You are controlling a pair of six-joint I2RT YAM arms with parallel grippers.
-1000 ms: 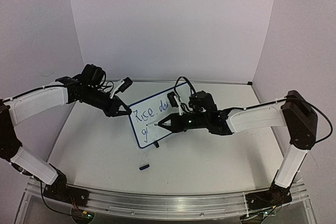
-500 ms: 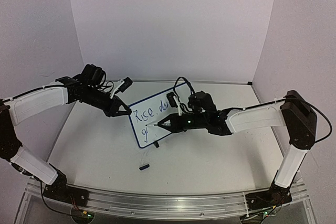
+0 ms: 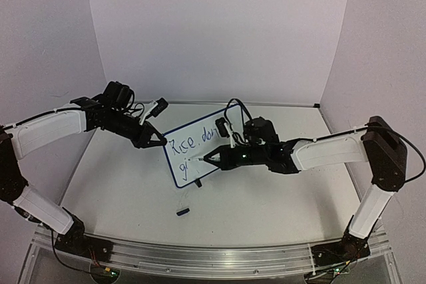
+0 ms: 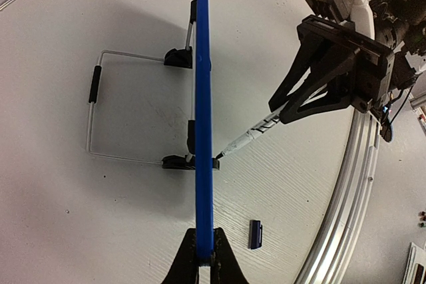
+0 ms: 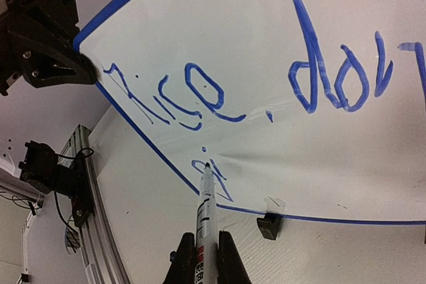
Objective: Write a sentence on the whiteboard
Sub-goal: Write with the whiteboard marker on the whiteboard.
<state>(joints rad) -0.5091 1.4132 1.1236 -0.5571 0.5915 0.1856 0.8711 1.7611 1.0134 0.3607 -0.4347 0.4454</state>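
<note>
The left gripper [image 3: 158, 142] clamped its jaws on the left edge of the whiteboard [image 5: 239, 18], apparently to steady it upright on its wire stand [image 4: 93, 111] mid-table while the other arm wrote. The sentence [image 5: 303, 64] read roughly "Rice, don" above a just-begun second line. There the marker [image 5: 205, 211] hovered just off the board, its tip at the fresh strokes, pinched between the closed jaws of the right gripper [image 3: 212, 158]. Counted: two arms, one board, two black clip feet, one marker, one loose cap [image 3: 182, 211] lying on the table [image 3: 120, 191] before the board.
</note>
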